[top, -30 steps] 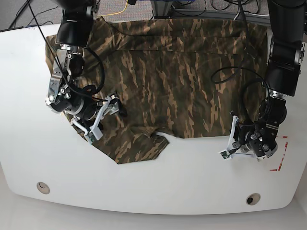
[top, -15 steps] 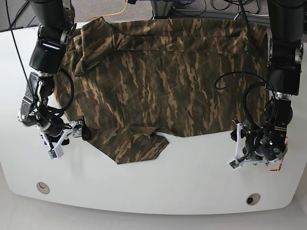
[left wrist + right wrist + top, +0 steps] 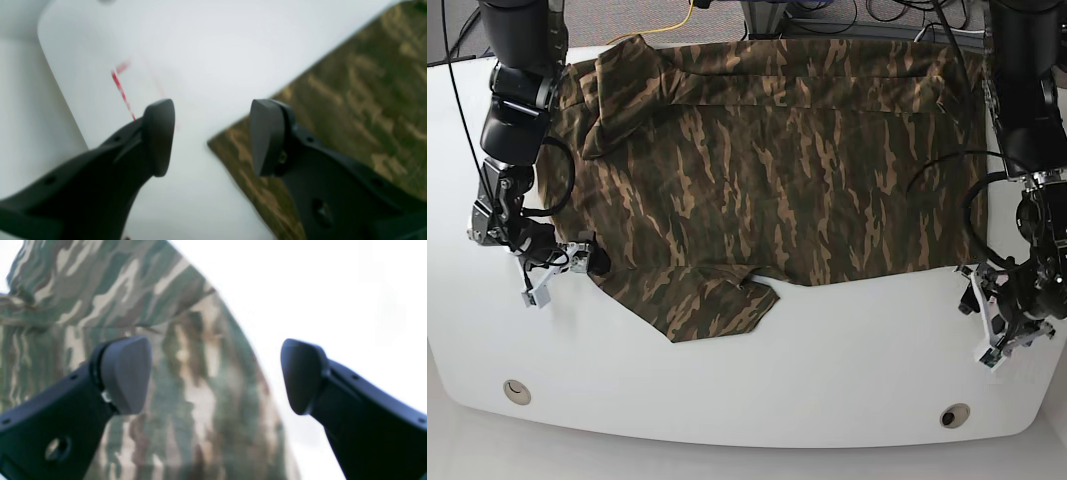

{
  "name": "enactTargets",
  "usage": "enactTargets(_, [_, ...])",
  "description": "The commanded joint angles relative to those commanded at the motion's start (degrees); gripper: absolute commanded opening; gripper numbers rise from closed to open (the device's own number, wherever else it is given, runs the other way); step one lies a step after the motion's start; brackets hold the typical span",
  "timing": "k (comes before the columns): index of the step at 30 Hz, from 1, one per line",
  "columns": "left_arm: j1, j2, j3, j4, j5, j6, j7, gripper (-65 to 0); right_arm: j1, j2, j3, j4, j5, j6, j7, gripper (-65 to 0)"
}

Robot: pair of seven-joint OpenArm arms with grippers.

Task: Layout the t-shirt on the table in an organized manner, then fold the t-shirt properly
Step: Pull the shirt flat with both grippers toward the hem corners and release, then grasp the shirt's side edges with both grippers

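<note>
Base view: t-shirt point(image 3: 767, 160) spread across upper table point(image 3: 827, 390), right gripper point(image 3: 559, 268) gaping wide at its left hem edge, left gripper point(image 3: 989, 320) wide apart beside lower-right corner, both empty.

A yellow cable point(image 3: 689, 14) runs across the grey floor point(image 3: 642, 17) beyond the far edge, left of centre. To its right, black cables point(image 3: 847, 12) lie tangled on the floor near a grey post point(image 3: 765, 16) that rises at the far middle. More black cables point(image 3: 455, 35) trail at the far left corner. In the left wrist view a pale floor point(image 3: 20, 100) shows at the left, blurred.
</note>
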Motion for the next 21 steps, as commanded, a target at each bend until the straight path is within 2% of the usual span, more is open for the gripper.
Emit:
enactTargets(9, [3.43, 1.49, -10.29, -0.09, 0.26, 0.00, 0.00, -31.8, -1.41, -3.52, -2.55, 0.18, 0.00, 0.00, 0.00, -6.7])
enactTargets(15, [5.89, 1.85, -15.21, -0.35, 0.35, 0.00, 0.00, -31.8, -1.67, -3.87, -3.16, 0.18, 0.18, 0.00, 0.00, -7.1])
enactTargets(18, [6.68, 1.76, -15.30, -0.35, 0.35, 0.00, 0.00, -31.8, -1.67, -3.87, -3.25, 0.18, 0.18, 0.00, 0.00, -12.8])
enactTargets(21, [7.91, 1.58, -15.30, -0.35, 0.35, 0.00, -0.09, -31.8, -1.67, -3.87, -3.25, 0.18, 0.18, 0.00, 0.00, -25.2])
